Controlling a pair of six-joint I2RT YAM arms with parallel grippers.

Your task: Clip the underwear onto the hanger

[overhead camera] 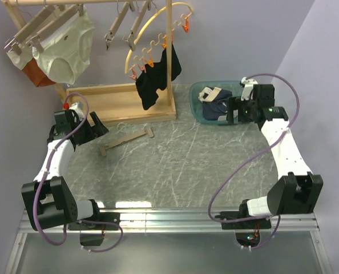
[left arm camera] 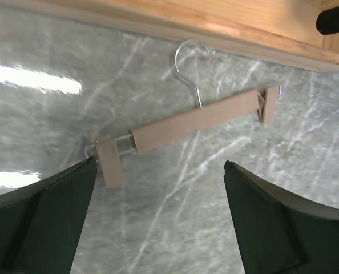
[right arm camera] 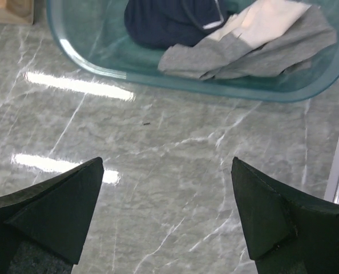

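Observation:
The hanger (overhead camera: 126, 140), a straight light-wood bar with a clip at each end and a wire hook, lies flat on the marble table left of centre. In the left wrist view the hanger (left arm camera: 195, 121) lies just beyond my fingers. My left gripper (overhead camera: 99, 129) (left arm camera: 160, 171) is open and empty, just left of it. The navy underwear (overhead camera: 218, 108) (right arm camera: 169, 23) lies bunched in a clear teal tub (overhead camera: 198, 108) (right arm camera: 89, 57) at the back right, beside grey and beige cloth (right arm camera: 255, 45). My right gripper (overhead camera: 232, 110) (right arm camera: 166, 171) is open and empty at the tub's near rim.
A wooden rack with a box base (overhead camera: 121, 103) stands at the back left. Cream-white briefs (overhead camera: 67, 48) and spare bar hangers (overhead camera: 124, 23) hang from its rail. A black garment (overhead camera: 155, 77) hangs on a curved yellow hanger. A wall runs along the right.

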